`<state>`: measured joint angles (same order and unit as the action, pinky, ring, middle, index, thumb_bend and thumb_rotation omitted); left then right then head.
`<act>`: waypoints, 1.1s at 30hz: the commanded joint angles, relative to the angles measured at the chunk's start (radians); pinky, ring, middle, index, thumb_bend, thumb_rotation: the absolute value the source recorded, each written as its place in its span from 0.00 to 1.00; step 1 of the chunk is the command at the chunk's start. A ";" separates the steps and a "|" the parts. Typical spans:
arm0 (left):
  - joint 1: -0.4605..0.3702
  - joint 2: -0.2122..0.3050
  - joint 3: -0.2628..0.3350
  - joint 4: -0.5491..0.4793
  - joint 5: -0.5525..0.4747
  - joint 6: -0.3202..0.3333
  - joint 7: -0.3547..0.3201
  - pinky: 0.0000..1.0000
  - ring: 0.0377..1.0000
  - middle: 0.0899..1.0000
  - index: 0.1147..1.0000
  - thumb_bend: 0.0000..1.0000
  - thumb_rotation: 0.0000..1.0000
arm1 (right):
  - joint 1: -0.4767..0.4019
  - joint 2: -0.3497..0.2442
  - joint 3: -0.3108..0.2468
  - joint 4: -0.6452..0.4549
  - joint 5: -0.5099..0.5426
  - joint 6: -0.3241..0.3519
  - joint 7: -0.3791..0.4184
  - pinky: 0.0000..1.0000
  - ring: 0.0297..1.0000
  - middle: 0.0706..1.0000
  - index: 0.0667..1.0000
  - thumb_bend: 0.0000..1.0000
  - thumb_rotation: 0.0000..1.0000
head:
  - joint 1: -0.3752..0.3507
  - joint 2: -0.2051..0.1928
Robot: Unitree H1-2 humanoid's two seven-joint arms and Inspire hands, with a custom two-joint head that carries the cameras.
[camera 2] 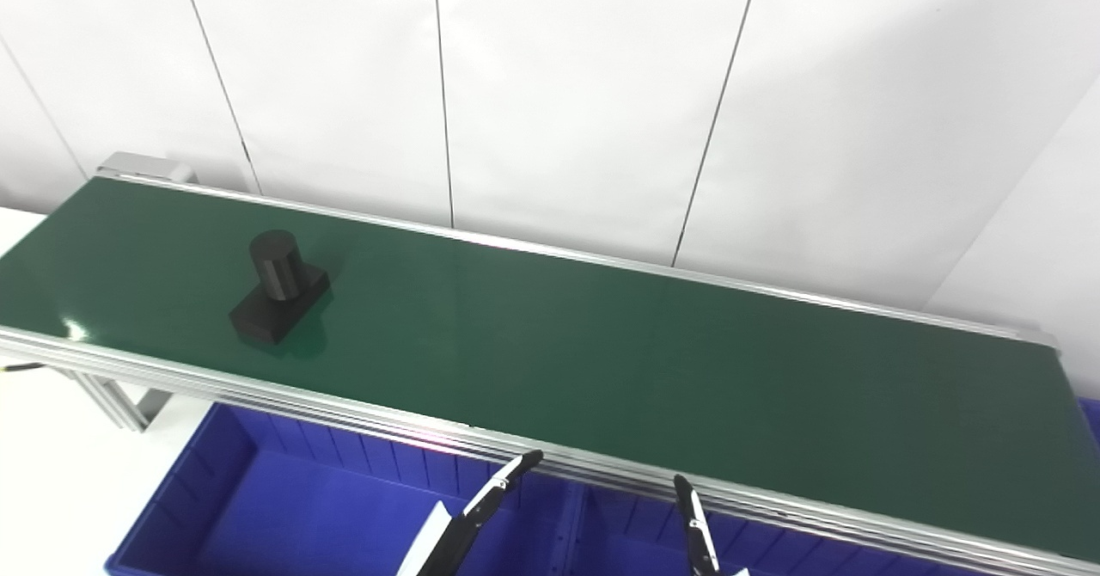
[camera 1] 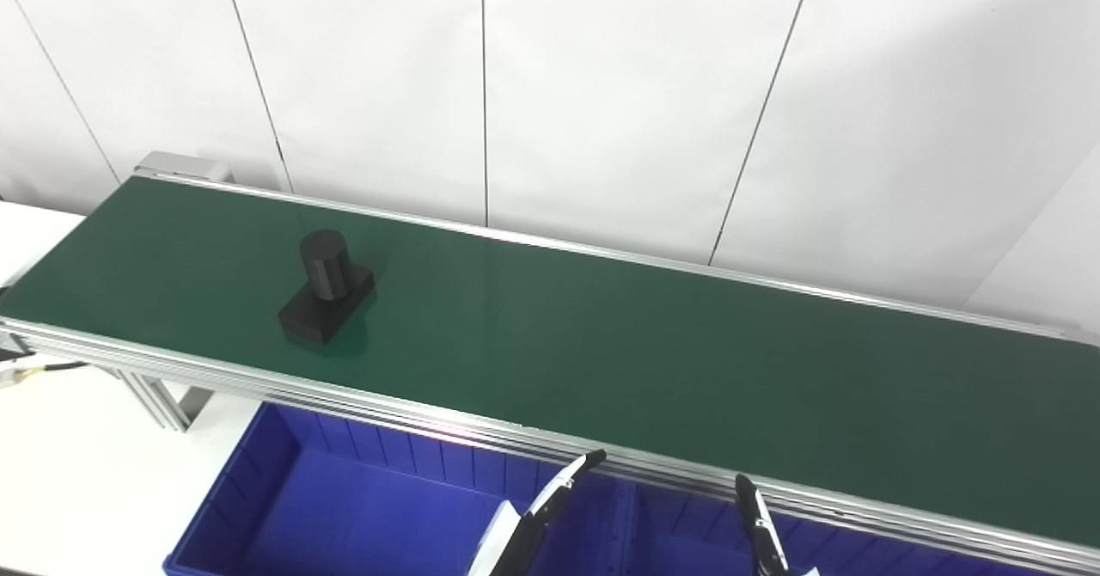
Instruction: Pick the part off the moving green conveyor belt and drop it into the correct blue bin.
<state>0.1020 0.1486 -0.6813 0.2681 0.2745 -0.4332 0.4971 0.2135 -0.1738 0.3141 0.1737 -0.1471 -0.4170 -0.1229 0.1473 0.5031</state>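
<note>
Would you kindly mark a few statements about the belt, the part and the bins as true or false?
1. The black part, a cylinder on a block base, sits on the green conveyor belt. True.
2. The part lies in a blue plastic bin. False: it is on the belt.
3. A hand is holding the part. False: only fingers show at the bottom edge, far from it.
4. The bins stand below the belt's near edge. True.
</note>
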 commanded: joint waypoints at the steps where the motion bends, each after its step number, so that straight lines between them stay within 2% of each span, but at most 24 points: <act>1: -0.019 -0.002 -0.001 -0.008 0.019 -0.037 0.019 0.93 0.95 0.94 0.92 0.94 1.00 | -0.012 -0.004 0.003 -0.020 0.002 -0.053 -0.010 1.00 1.00 1.00 1.00 0.88 0.97 | 0.002 0.002; 13: -0.021 -0.006 0.001 -0.007 0.007 -0.037 0.011 0.94 0.95 0.95 0.92 0.94 1.00 | -0.015 -0.008 0.008 -0.021 -0.001 -0.053 -0.018 1.00 1.00 1.00 1.00 0.88 0.97 | 0.003 0.003; 26: -0.031 -0.009 0.008 0.008 -0.005 -0.037 0.005 0.94 0.96 0.95 0.92 0.94 1.00 | -0.023 -0.051 0.063 -0.096 -0.058 -0.053 -0.157 0.98 0.97 0.99 0.98 0.89 0.97 | -0.002 0.007; 28: -0.032 -0.009 0.009 0.009 -0.004 -0.037 0.005 0.94 0.96 0.95 0.92 0.94 1.00 | -0.021 -0.052 0.061 -0.110 -0.050 -0.053 -0.165 0.99 0.98 0.99 0.98 0.88 0.97 | -0.006 0.007; 33: -0.044 -0.012 0.006 0.023 -0.002 -0.037 0.011 0.95 0.96 0.95 0.92 0.93 1.00 | -0.008 -0.042 0.024 -0.163 -0.026 -0.053 -0.190 0.95 0.97 0.98 0.99 0.89 0.98 | -0.027 0.005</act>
<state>0.0821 0.1435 -0.6771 0.3011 0.2695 -0.4333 0.4975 0.2069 -0.2193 0.3562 0.0542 -0.1854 -0.4174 -0.2932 0.1258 0.5093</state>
